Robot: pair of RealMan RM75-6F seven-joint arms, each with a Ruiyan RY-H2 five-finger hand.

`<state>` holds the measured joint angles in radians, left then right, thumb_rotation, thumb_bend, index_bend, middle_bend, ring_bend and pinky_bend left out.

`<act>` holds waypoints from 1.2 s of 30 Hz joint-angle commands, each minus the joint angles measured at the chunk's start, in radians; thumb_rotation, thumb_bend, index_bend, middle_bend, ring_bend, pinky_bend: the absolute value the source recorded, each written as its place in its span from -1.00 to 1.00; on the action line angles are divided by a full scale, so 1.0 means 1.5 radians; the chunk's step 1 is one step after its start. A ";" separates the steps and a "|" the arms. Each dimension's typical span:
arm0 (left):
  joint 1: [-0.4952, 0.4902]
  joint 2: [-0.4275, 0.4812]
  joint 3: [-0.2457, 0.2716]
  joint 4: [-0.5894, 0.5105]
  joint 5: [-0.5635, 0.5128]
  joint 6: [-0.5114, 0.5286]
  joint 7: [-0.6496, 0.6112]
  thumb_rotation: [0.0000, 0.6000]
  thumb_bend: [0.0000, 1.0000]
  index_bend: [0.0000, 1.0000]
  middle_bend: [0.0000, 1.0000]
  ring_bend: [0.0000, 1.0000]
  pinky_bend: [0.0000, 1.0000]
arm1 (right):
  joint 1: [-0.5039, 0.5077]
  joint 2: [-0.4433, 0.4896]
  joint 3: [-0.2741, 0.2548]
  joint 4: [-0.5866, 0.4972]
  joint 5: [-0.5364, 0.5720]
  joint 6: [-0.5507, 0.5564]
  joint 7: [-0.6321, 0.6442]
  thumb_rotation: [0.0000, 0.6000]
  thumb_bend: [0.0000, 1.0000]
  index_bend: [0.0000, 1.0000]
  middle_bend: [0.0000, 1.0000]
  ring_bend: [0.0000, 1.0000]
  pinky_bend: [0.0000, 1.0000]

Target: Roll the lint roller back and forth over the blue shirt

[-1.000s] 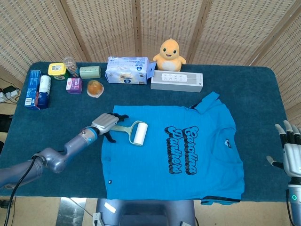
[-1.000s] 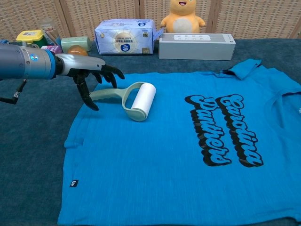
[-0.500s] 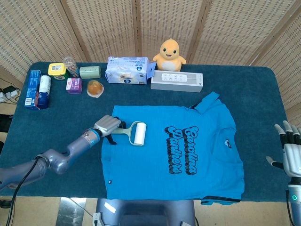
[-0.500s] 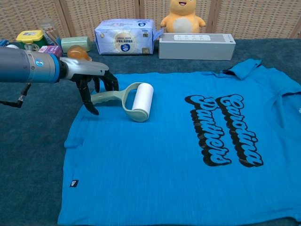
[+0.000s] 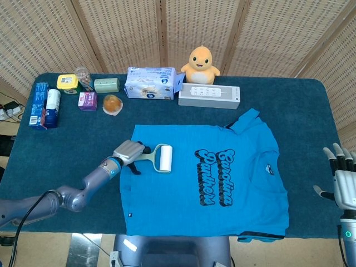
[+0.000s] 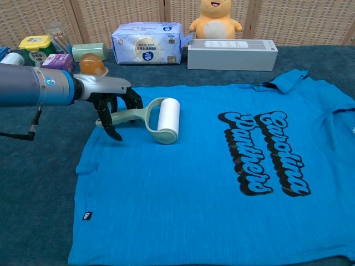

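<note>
Chest view shows the blue shirt (image 6: 211, 183) spread flat on the dark blue table (image 6: 33, 183), its black lettering running across the chest and one sleeve lying toward the far right. Near the shirt's hem on the left the lint roller (image 6: 152, 119) lies on the fabric, white roll to the right and pale green handle pointing left. The left hand (image 6: 111, 105) has its dark fingers placed around that handle, not yet gripping it, with the thumb reaching down onto the cloth just beside the handle's end. In the head view the same left hand (image 5: 129, 152) sits at the shirt's (image 5: 206, 183) upper left part, with the lint roller (image 5: 158, 158) just to its right, well short of the lettering. At the near right edge of the head view, off the table (image 5: 67, 139), the right hand (image 5: 344, 181) stands upright with fingers apart and holds nothing. Farther back, along the table's far side, stand a grey-white power strip box, a blue tissue pack (image 5: 149, 83) and a yellow plush chick (image 5: 201, 65). To the far left are a pale green case (image 5: 106, 85), an orange round item (image 5: 113, 104), a purple packet (image 5: 87, 100), a yellow-lidded jar (image 5: 67, 83) and a blue box (image 5: 39, 105)
</note>
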<state>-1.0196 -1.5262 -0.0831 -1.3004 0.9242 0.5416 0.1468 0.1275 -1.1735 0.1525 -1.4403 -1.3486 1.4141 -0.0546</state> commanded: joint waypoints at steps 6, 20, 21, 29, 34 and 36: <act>-0.002 -0.025 0.000 -0.007 -0.044 0.017 0.010 1.00 -0.73 -0.24 -0.26 -0.50 -0.15 | 0.002 0.001 0.000 -0.001 0.000 -0.002 0.002 1.00 -1.00 -0.77 -1.00 -1.00 -1.00; 0.020 -0.046 -0.018 -0.017 -0.022 0.061 -0.011 1.00 -0.37 0.06 0.16 -0.13 0.21 | 0.002 0.001 -0.002 -0.002 -0.001 -0.003 0.005 1.00 -1.00 -0.77 -1.00 -1.00 -1.00; 0.021 -0.046 -0.019 -0.016 -0.022 0.060 -0.013 1.00 -0.33 0.08 0.19 -0.11 0.23 | 0.002 0.001 -0.002 -0.002 -0.001 -0.003 0.005 1.00 -1.00 -0.77 -1.00 -1.00 -1.00; 0.037 -0.052 -0.046 -0.008 -0.001 0.044 -0.080 1.00 -0.17 0.14 0.33 0.00 0.37 | 0.003 0.002 -0.003 -0.003 -0.001 -0.005 0.007 1.00 -1.00 -0.77 -1.00 -1.00 -1.00; 0.041 -0.054 -0.048 0.005 0.033 0.062 -0.079 1.00 -0.35 0.20 0.40 0.04 0.40 | 0.002 0.003 -0.003 -0.004 0.000 -0.004 0.007 1.00 -1.00 -0.77 -1.00 -1.00 -1.00; 0.041 -0.054 -0.048 0.009 0.038 0.074 -0.068 1.00 -0.48 0.27 0.41 0.04 0.39 | 0.002 0.004 -0.003 -0.005 0.000 -0.004 0.006 1.00 -1.00 -0.77 -1.00 -1.00 -1.00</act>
<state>-0.9591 -1.6060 -0.1531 -1.2931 0.9758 0.6427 0.0356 0.1306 -1.1679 0.1484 -1.4479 -1.3493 1.4086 -0.0450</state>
